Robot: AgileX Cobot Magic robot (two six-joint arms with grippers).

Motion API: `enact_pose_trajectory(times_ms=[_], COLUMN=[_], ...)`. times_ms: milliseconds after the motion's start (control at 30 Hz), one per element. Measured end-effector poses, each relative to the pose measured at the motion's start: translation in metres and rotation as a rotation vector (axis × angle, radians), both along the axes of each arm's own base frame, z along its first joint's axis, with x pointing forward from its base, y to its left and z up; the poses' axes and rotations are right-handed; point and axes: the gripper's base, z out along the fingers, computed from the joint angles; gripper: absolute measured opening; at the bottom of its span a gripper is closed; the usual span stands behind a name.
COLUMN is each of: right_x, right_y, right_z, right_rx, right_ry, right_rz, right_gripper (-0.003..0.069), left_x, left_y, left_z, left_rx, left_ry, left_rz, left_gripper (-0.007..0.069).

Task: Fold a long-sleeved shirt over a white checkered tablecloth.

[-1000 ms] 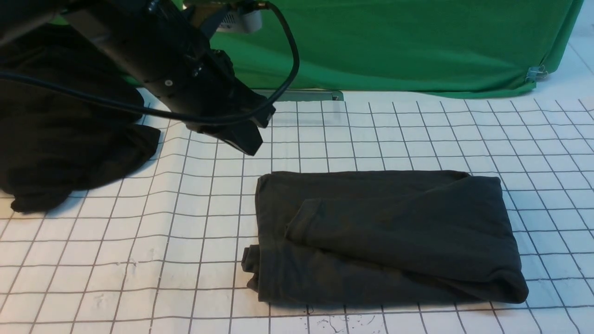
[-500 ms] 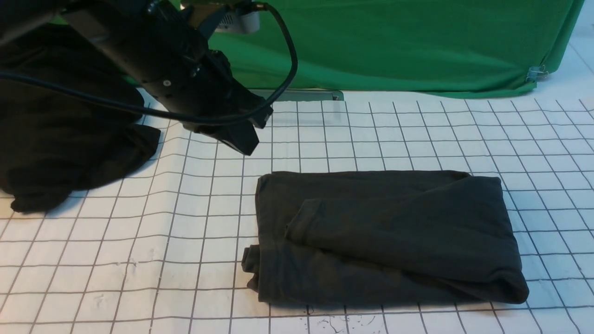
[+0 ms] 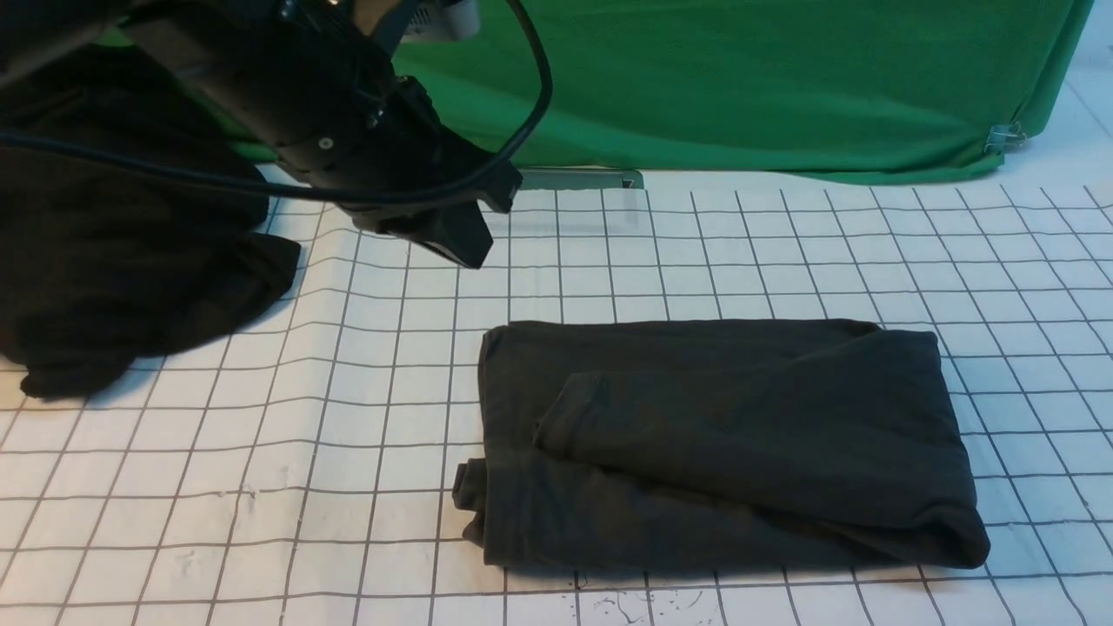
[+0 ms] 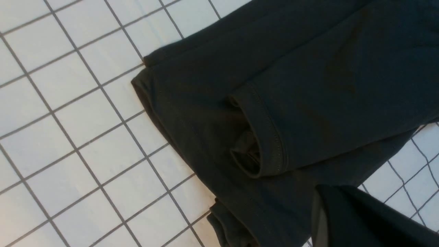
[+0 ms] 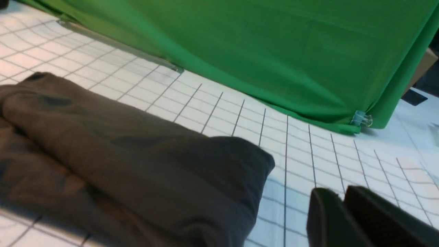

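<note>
Long-sleeved shirt (image 3: 722, 443) folded into compact rectangle on white checkered tablecloth (image 3: 261, 452), below and beside raised left pincer (image 3: 452, 248). Left pincer closed, empty. Right pincer (image 5: 343, 219) raised well clear of shirt, nearly closed, gripping nothing. Folding seemingly complete; only retreat left.

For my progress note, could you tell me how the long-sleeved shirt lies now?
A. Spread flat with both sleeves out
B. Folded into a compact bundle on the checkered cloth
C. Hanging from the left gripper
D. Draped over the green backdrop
B: the long-sleeved shirt sits folded in layers on the white checkered tablecloth, touched by neither gripper.
</note>
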Motion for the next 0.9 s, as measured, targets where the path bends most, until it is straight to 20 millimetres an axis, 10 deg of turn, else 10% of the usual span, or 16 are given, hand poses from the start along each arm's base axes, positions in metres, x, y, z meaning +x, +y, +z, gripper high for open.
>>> enact_pose_trajectory(times_ms=[900], right_x=[-0.004], right_y=[-0.005], right_z=[-0.018], right_rx=[0.051], right_ry=[0.047], right_rz=[-0.09], right_gripper=[0.0123], left_x=[0.003], left_y=[-0.003], left_z=[-0.025], left_rx=[0.032], left_ry=[0.122], left_rz=[-0.017], left_gripper=[0.0003])
